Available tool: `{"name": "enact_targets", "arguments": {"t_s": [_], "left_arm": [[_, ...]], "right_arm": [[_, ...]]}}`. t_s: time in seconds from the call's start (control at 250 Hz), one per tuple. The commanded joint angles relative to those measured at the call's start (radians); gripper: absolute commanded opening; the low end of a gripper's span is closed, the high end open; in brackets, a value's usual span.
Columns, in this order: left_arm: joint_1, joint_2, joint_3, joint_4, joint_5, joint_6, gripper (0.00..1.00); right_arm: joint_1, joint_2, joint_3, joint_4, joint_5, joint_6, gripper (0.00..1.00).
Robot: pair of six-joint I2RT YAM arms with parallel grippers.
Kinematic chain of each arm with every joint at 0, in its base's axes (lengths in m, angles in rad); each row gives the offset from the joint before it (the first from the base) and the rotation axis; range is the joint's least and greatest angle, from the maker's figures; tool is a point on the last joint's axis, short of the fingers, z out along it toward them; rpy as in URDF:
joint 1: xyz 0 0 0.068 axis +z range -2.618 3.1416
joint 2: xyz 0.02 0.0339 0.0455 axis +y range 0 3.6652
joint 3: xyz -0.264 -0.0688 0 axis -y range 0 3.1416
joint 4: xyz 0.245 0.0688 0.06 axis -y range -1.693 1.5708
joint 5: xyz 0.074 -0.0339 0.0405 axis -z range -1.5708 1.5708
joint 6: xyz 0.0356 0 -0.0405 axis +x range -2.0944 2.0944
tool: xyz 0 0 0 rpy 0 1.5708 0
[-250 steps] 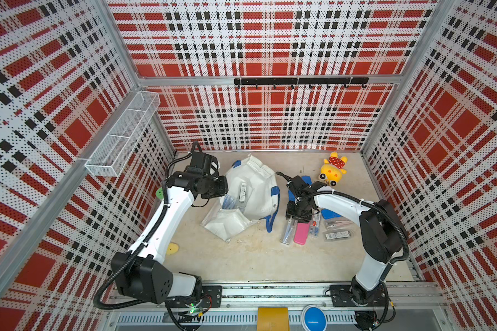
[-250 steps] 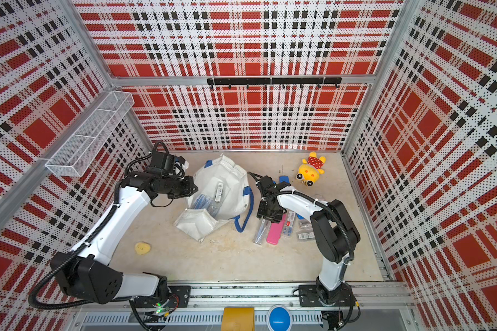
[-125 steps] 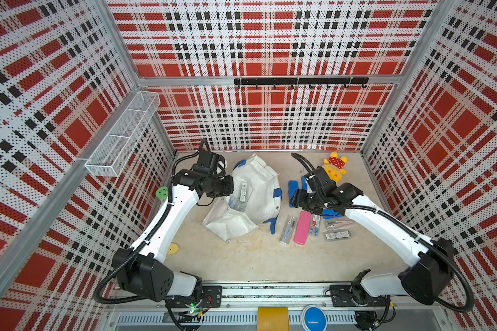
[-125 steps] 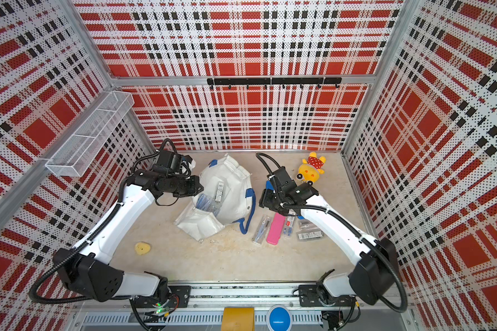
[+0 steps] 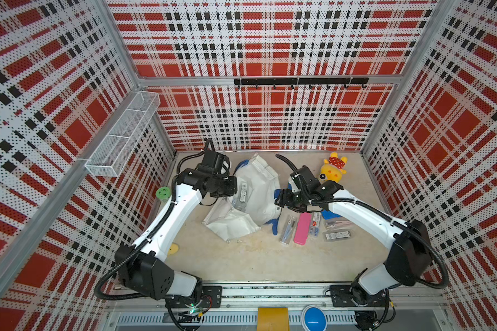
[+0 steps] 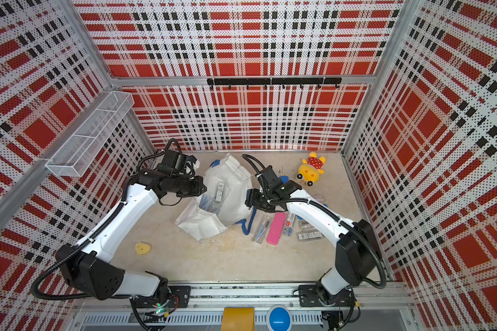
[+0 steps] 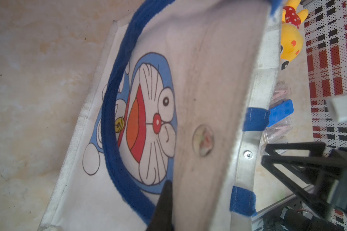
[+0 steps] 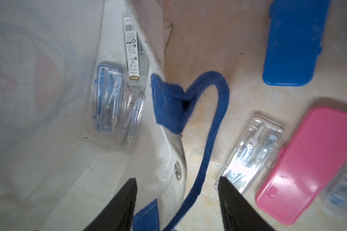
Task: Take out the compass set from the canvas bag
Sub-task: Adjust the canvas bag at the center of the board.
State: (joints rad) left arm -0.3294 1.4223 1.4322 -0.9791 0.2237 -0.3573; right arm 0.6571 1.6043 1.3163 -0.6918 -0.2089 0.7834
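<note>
Left gripper (image 5: 231,187): jaws are clamping shut on the left edge of the canvas bag (image 5: 260,183), with that wall raised and the mouth gaping. In the left wrist view one black finger (image 7: 164,202) is showing against the canvas and the other is hiding behind it. Right gripper (image 8: 176,202): jaws are standing open and gripping nothing. They are hovering over the bag's right rim with the blue handle (image 8: 214,128) running between them; cannot tell if it is touching them. The bag is lying crumpled at the middle of the frame in both top views, on the table (image 5: 241,263). The compass set (image 8: 108,98), a clear case with blue trim, is lying inside the bag. It is touching a second clear compass case (image 8: 131,120), and a barcode-labelled case (image 8: 133,52) is lying just beside it along the inner wall. Right of the bag in the top views, a clear case (image 5: 287,229), a pink case (image 5: 302,227) and smaller clear cases (image 5: 337,235) are lying side by side near the right arm, with a blue case (image 8: 294,40) just beyond them. A yellow plush toy (image 5: 332,170) is lying at the table's upper right, a green disc (image 5: 163,192) is sitting at its left edge, and a yellow lump (image 5: 173,248) is lying at its lower left.
</note>
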Motion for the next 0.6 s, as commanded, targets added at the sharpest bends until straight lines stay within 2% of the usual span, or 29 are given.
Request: {"name": "enact_targets", "arguments": {"t_s": [0.0, 0.112, 0.208, 0.248, 0.364, 0.596], "left_arm": [[-0.014, -0.012, 0.029, 0.012, 0.005, -0.007, 0.0], [-0.014, -0.011, 0.034, 0.011, 0.002, -0.011, 0.0], [-0.014, -0.008, 0.044, 0.012, -0.006, -0.012, 0.0], [-0.014, -0.004, 0.05, 0.01, -0.009, -0.012, 0.0], [-0.014, 0.017, 0.082, 0.006, -0.018, -0.009, 0.0], [-0.036, 0.096, 0.181, 0.004, -0.021, -0.009, 0.0]], "right_arm": [[0.003, 0.062, 0.06, 0.046, -0.044, -0.019, 0.5], [0.003, 0.088, 0.086, 0.036, -0.055, -0.016, 0.15], [0.016, 0.062, 0.107, 0.027, -0.054, -0.022, 0.03], [0.024, 0.048, 0.119, 0.014, -0.052, -0.028, 0.0], [0.054, -0.008, 0.143, 0.002, -0.057, -0.032, 0.0], [0.113, -0.068, 0.095, 0.015, -0.098, -0.007, 0.0]]}}
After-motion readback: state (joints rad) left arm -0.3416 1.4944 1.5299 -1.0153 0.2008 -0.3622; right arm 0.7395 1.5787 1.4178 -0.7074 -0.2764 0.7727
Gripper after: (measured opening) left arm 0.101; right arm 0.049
